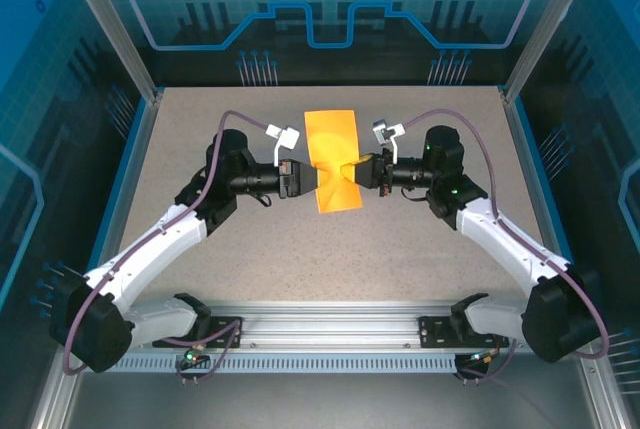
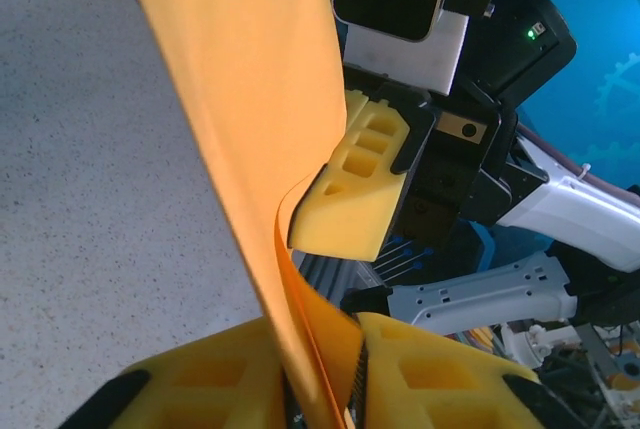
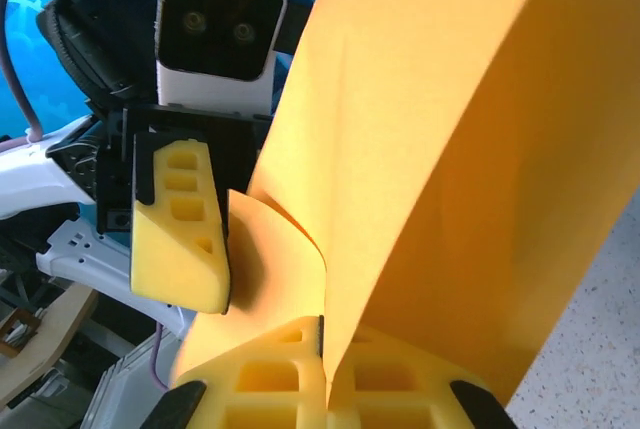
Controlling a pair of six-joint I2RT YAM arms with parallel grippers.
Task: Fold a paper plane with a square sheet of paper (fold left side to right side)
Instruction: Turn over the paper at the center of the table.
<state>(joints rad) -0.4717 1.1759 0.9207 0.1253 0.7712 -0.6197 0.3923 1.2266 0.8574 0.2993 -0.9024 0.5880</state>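
The square sheet of paper [image 1: 335,149] is bright orange and folded into a narrow rectangle, lifted off the table between the two arms. My left gripper [image 1: 312,178] is closing on its left edge; in the left wrist view the paper [image 2: 250,99] runs down between the yellow fingers of that gripper [image 2: 335,349]. My right gripper [image 1: 358,171] pinches the right edge. The right wrist view has the paper [image 3: 450,149] clamped in the right gripper [image 3: 322,334], which is shut. The sheet buckles between the two grips. The paper plane is not formed.
The speckled grey table [image 1: 330,249] is ringed by a blue rim and aluminium posts [image 1: 110,29]. A metal rail [image 1: 330,334] with both arm bases runs along the near edge. Blue panel walls close in the back and sides.
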